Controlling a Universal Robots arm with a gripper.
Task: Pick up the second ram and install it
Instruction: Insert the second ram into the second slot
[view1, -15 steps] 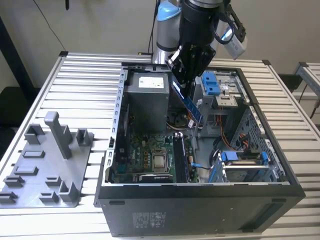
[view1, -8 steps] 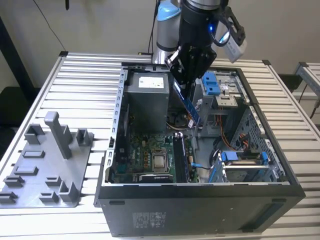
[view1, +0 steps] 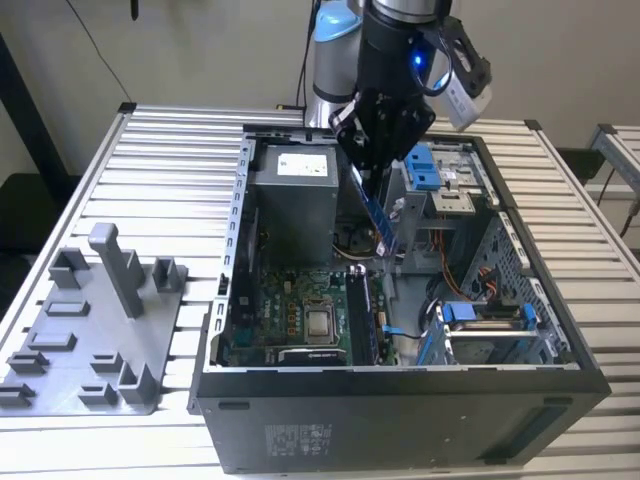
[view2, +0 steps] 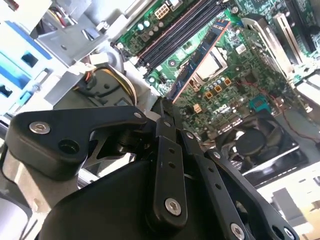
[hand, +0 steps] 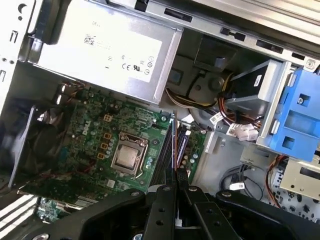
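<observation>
The end effector (view1: 368, 178) is clamped narrow on the ram (view1: 378, 225), gripping it by one end; the stick hangs out from the fingertips, inside the open case (view1: 400, 400) and above the board, touching nothing else that I can see.

In the exterior view the ram's long axis slants down from the grip and toward the near side, leaning a little to the exterior view's right; it is tilted, neither upright nor level.

The slots (view1: 362, 310) lie below and nearer than the end effector, just to the exterior view's right of the CPU socket (view1: 320, 322); they run near to far, so the ram's length roughly follows their line while its free end dips toward them.

In the second wrist view the ram (view2: 200, 60) reaches out from the fingertips across the board, with the slots (view2: 172, 32) just beside it and close to parallel; I judge it not yet over a slot, and nowhere seated.

In the first wrist view the stick shows edge-on as a thin line (hand: 175, 150) ahead of the fingers, beside the slots.

The grey tray (view1: 60, 350) sits on the bench (view1: 180, 150), well apart at the exterior view's left.
</observation>
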